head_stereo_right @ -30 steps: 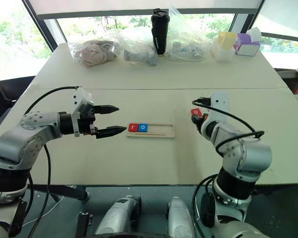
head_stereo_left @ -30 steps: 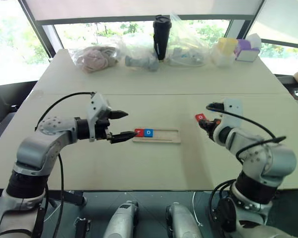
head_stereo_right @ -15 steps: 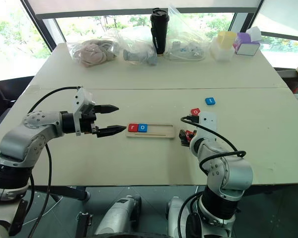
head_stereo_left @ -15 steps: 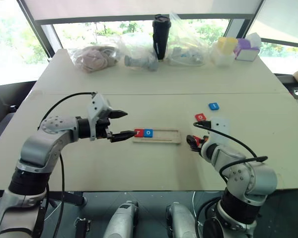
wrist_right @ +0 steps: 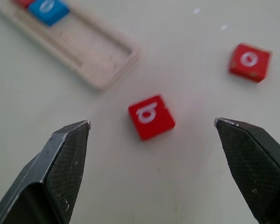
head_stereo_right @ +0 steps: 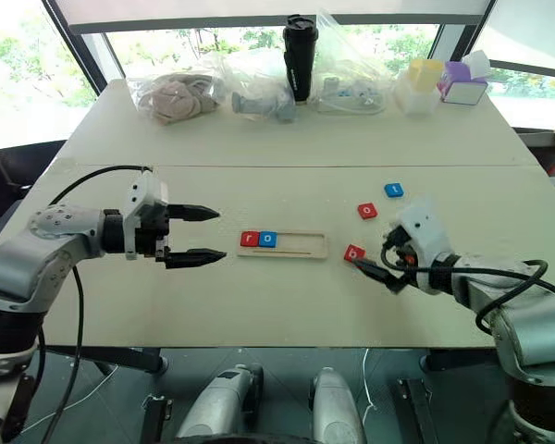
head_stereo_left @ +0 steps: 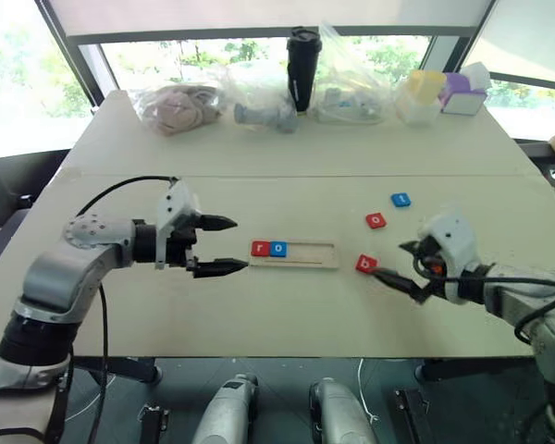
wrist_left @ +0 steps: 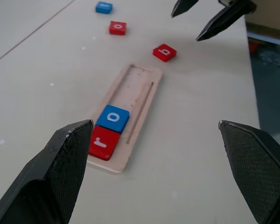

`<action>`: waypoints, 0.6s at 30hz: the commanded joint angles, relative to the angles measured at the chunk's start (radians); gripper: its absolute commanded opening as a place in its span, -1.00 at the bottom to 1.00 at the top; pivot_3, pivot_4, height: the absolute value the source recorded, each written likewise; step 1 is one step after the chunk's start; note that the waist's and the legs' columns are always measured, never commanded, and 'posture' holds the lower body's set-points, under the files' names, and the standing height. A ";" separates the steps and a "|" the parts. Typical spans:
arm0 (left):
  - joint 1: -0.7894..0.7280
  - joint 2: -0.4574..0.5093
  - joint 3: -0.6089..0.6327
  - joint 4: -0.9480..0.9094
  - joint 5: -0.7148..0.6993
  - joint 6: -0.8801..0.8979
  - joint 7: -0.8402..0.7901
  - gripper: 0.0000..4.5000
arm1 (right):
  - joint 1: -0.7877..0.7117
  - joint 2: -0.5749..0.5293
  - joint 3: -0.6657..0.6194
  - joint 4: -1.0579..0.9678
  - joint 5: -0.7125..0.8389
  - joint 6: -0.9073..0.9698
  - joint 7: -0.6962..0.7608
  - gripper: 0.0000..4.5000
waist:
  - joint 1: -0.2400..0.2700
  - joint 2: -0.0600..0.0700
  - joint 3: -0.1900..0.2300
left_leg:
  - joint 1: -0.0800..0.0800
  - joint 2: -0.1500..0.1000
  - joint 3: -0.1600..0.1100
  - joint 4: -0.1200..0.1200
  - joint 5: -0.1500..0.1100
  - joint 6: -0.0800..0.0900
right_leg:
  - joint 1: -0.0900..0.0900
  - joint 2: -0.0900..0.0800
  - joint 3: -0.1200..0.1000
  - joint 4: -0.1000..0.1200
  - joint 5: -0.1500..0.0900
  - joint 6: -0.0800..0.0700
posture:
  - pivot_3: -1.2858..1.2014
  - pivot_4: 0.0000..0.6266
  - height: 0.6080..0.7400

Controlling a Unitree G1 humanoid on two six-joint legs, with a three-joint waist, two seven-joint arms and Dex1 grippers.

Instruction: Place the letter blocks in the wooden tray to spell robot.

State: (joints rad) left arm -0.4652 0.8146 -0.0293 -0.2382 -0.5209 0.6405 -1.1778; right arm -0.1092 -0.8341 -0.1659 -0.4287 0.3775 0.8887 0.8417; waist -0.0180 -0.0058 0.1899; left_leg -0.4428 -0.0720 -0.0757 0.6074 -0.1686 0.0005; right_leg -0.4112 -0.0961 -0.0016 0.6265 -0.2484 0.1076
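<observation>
Wooden tray — lies flat near the middle of the table, long side running left to right. Contents: red "r" block in the leftmost slot, blue "o" block touching it on its right; remaining slots bare.

Loose blocks, all on the table right of the tray: red "b" block just beside the tray's right end; red "o" block farther back; blue block beyond that, letter too small to read.

Right gripper — jaws wide apart, holding nothing, tips close to the "b" block.

Left gripper — jaws wide apart, empty, just left of the tray.

Far edge: black tumbler, plastic bags, pastel boxes.
</observation>
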 commanded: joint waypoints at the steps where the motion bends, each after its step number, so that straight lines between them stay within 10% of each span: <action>1: -0.013 0.052 -0.011 -0.029 0.016 -0.019 -0.037 1.00 | -0.020 -0.030 0.075 0.137 -0.077 -0.254 0.086 0.97 | 0.000 0.000 0.000 | 0.000 0.000 0.000 0.001 0.000 -0.001 | 0.000 0.000 0.000 0.000 0.000 0.000 | 0.03 -0.52 1.00; 14: 0.048 0.067 0.027 -0.100 -0.005 0.022 0.037 1.00 | -0.166 0.026 0.183 0.429 -0.143 -0.470 0.135 0.97 | 0.008 0.000 0.000 | -0.001 0.000 -0.001 0.001 -0.001 -0.001 | 0.000 -0.001 0.000 0.000 0.000 0.000 | 0.03 -0.52 1.00; 18: 0.057 0.068 0.035 -0.112 -0.006 0.030 0.047 1.00 | -0.168 0.022 0.188 0.438 -0.141 -0.480 0.156 0.37 | 0.008 0.000 0.000 | -0.001 0.000 -0.001 0.002 -0.001 -0.001 | 0.000 -0.001 0.000 0.001 0.000 0.000 | 0.03 -0.52 1.00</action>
State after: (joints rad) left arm -0.4069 0.8668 -0.0226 -0.3212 -0.5133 0.6704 -1.1368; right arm -0.2645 -0.8052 0.0308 0.0123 0.2371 0.4258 0.9893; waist -0.0097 -0.0060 0.1901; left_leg -0.4435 -0.0719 -0.0767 0.6090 -0.1695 -0.0009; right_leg -0.4115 -0.0970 -0.0021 0.6275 -0.2483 0.1075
